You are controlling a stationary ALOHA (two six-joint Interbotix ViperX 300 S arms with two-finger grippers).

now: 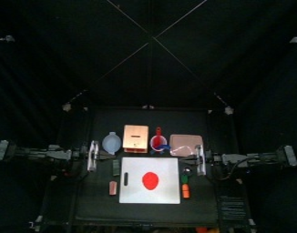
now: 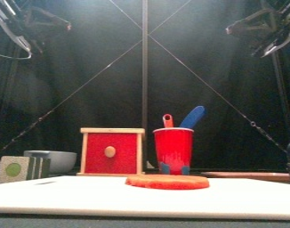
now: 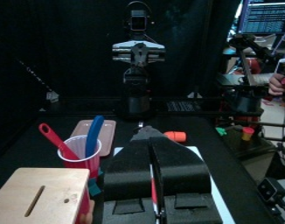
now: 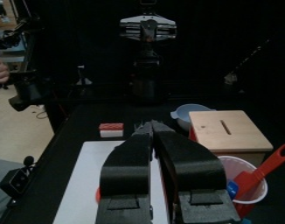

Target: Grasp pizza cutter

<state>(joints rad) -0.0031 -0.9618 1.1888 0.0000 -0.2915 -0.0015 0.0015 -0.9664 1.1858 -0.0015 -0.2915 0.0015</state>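
I see both arms parked at mid-frame edges, left gripper and right gripper pinched closed and empty, red cup at centre.

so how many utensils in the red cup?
2. A red-handled one leans toward the back of the table; a blue-handled one stands beside it. Both sit in the red cup; anything shorter inside would be hidden.
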